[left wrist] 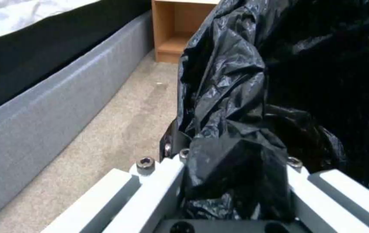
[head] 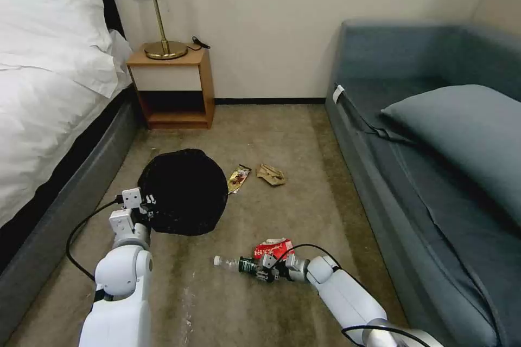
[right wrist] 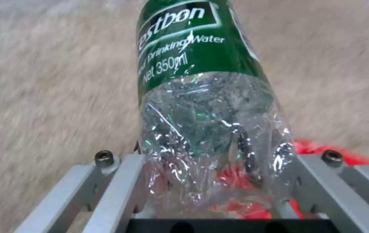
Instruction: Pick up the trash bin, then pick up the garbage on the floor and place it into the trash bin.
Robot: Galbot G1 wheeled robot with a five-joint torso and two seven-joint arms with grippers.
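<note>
Now your left hand [left wrist: 236, 181] grips the trash bin [head: 184, 192] by its black liner; your right hand [right wrist: 210, 181] is clenched around the water bottle [right wrist: 193, 81] above the carpet.

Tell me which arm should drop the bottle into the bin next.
Right, probably. The right gripper already has its jaws closed on the bottle, while the left gripper is busy clamping the trash bin by its liner.
</note>
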